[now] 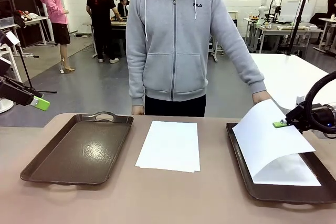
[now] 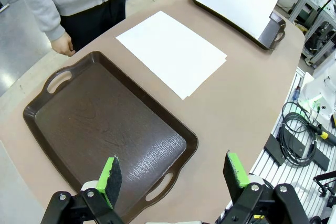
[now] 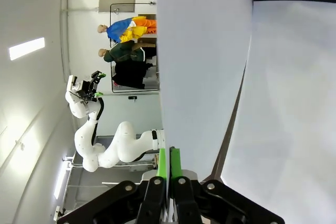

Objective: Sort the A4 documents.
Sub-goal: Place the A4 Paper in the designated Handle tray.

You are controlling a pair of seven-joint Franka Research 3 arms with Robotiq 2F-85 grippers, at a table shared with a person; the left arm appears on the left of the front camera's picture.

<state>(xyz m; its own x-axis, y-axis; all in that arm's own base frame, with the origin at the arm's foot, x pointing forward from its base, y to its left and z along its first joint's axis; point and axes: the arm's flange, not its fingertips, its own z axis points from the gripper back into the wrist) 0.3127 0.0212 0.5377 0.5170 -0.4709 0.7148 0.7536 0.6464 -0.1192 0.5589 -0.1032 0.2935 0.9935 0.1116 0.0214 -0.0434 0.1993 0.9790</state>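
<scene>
Tabletop — white A4 sheets, one curled

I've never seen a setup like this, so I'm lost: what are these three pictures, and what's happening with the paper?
Two robot arms share a table with a person. One picture looks across the table from between the arms; the other two come from cameras on the arms' wrists. The right pincer is shut on a white sheet, curved above the right tray, where another sheet lies. The left pincer is open, near the left tray. More sheets lie on the table between the trays.
</scene>
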